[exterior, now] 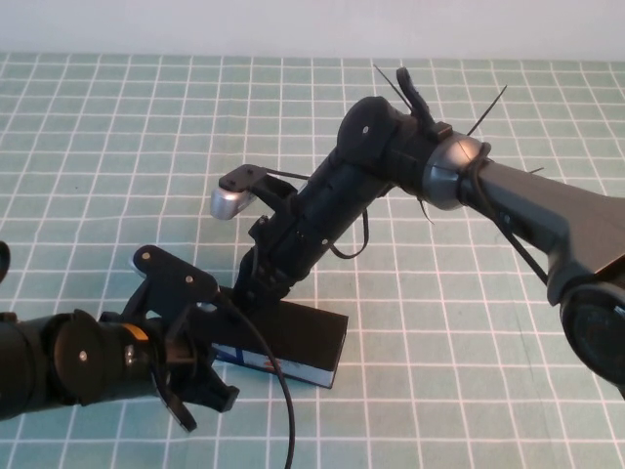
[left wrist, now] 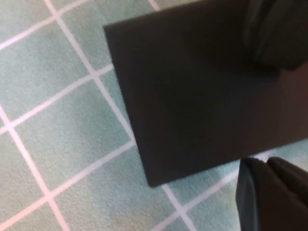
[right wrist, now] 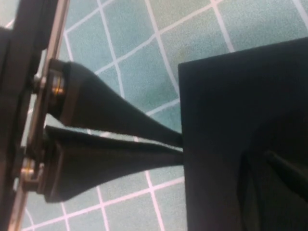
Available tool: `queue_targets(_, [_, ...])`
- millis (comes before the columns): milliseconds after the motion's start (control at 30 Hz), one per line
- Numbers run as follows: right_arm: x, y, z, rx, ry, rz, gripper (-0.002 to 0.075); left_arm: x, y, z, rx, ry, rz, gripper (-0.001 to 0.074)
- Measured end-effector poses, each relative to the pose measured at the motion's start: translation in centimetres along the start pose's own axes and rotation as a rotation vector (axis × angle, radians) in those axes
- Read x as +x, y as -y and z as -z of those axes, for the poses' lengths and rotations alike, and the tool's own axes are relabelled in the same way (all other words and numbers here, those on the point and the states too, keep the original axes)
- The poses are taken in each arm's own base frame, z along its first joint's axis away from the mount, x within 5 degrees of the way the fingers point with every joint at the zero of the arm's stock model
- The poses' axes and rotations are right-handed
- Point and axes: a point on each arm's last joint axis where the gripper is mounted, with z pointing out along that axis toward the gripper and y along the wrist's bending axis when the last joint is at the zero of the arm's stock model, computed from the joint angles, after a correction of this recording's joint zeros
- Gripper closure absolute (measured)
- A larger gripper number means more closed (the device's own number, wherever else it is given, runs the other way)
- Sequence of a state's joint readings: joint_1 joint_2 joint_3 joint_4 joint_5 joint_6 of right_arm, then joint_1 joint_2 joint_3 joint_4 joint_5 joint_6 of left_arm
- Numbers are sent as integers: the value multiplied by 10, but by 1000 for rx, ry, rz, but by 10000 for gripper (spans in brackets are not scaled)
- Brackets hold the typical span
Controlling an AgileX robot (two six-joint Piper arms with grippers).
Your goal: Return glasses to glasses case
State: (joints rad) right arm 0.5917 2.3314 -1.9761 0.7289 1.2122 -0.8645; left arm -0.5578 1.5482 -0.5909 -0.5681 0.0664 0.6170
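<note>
The glasses case [exterior: 298, 330] lies closed near the table's front, a black box with a flat lid [left wrist: 192, 91] and a light blue front side [exterior: 278, 363]. The glasses are out of view. My right gripper [exterior: 251, 291] reaches down from the upper right to the case's far left corner. It is shut, and its fingertips [right wrist: 179, 143] meet over the lid. My left gripper [exterior: 200, 337] is at the case's left end and is shut. Its fingers are together beside the case's edge.
A green tablecloth with a white grid [exterior: 469, 371] covers the table. The right arm [exterior: 508, 195] crosses the upper right. A black cable [exterior: 285, 401] loops from the left arm past the case's front. A pale wall runs along the far edge.
</note>
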Motion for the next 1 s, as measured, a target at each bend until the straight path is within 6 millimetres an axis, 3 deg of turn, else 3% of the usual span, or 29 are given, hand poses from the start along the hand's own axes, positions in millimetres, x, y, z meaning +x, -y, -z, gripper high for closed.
queue_targets(267, [-2, -1, 2, 3, 0, 11, 739, 9, 11, 4, 156, -176, -309, 736])
queue_targets(467, [-12, -3, 22, 83, 2, 58, 739, -16, 15, 33, 333, -427, -554, 736])
queue_targets(533, [-18, -11, 40, 145, -2, 76, 739, -31, 9, 46, 298, -520, -582, 736])
queue_targets(667, [-25, -34, 87, 306, -15, 80, 739, -60, -18, 68, 86, -536, -503, 736])
queue_targets(800, [-25, -53, 142, 467, 28, -4, 739, -77, -51, 99, -62, -348, -301, 736])
queue_targets(1000, [-11, -81, 230, 625, 188, -162, 739, -73, -87, 177, -210, -63, -35, 736])
